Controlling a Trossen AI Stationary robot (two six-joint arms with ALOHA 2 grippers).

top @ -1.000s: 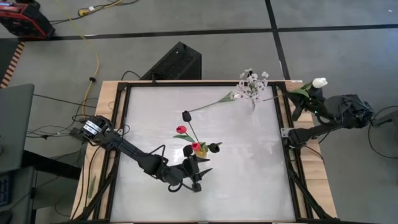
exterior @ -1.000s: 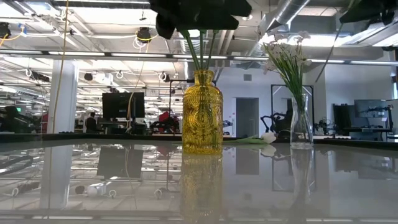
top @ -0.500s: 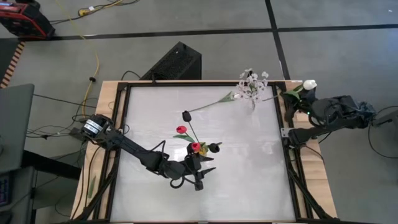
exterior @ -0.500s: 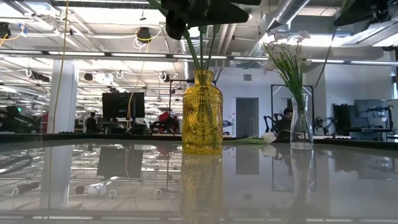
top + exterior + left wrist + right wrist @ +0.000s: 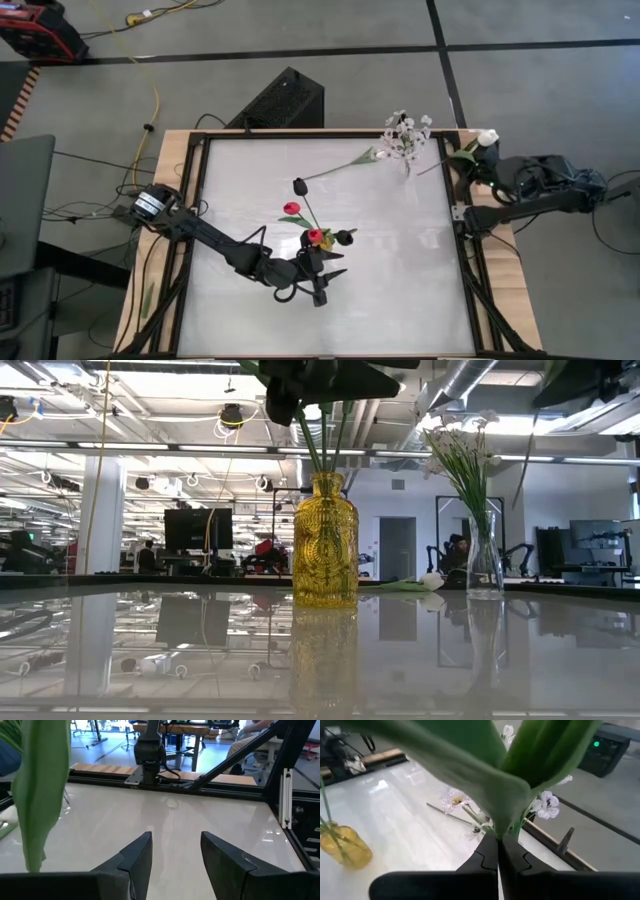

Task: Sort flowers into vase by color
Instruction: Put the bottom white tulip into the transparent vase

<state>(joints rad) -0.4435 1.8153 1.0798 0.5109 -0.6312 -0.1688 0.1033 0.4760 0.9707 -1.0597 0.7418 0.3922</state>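
Flowers are standing in two vases on the white counter [image 5: 250,200]: red and dark tulips [image 5: 300,208] are rising from the yellow vase [image 5: 325,540] near the middle, and tiny white blossoms [image 5: 407,133] are filling the clear vase [image 5: 485,565] at the far right corner. One white tulip [image 5: 345,165] is lying flat on the counter, its bloom just beside the clear vase. My right fingers [image 5: 498,854] are pressing together on the green stem of another white tulip [image 5: 487,138], holding it over the counter's right edge near the clear vase; its leaves are filling much of my right wrist view. My left fingers [image 5: 175,857] are standing partly apart and gripping nothing, hanging above the counter just beside the yellow vase, on its near side. A green leaf [image 5: 40,790] is showing beside them in my left wrist view.
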